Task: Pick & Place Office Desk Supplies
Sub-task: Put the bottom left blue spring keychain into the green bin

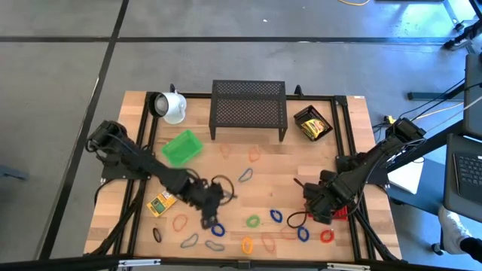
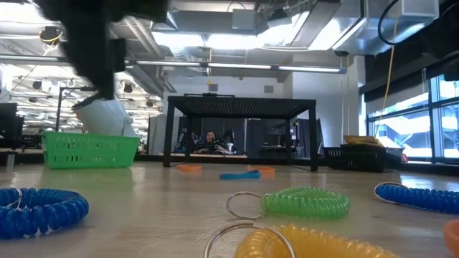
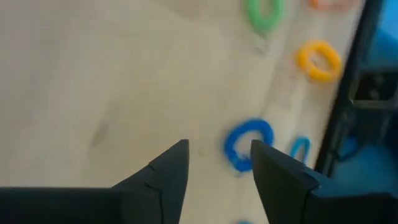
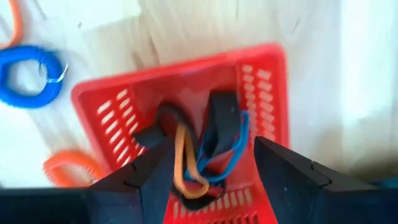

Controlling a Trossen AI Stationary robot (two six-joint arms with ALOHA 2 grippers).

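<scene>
Landmark: black mesh shelf (image 1: 249,110), at the far middle of the wooden table (image 1: 226,162).

Left gripper (image 1: 213,213): well in front of the shelf, slightly to its left, low over the boards. Fingers (image 3: 165,174) parted, nothing between them. Blue loop (image 3: 247,144) on the table just ahead of the fingertips, nearer one finger than the other, not touching either. Yellow loop (image 3: 318,60) and green loop (image 3: 265,12) farther ahead, well apart from the fingers.

Right gripper (image 1: 318,202): in front of the shelf and off to its right, over the red basket (image 4: 261,81). Fingers (image 4: 144,177) spread, gripping nothing. In the basket, directly between and just beyond the fingertips: tangle of loops (image 4: 205,146) in black, orange and blue. Outside the basket wall: another blue loop (image 4: 31,78) and an orange loop (image 4: 68,167) on the bare table.

Other supplies relative to the shelf:
- loose loops (image 1: 252,222) scattered in front of it, most along the table's near edge
- yellow box (image 1: 160,202) in front and to its left, beside the left arm
- green basket (image 1: 181,147) just left and slightly in front
- black tray (image 1: 312,123) just right, yellow boxes inside
- white mug (image 1: 170,106) left, on its side
</scene>
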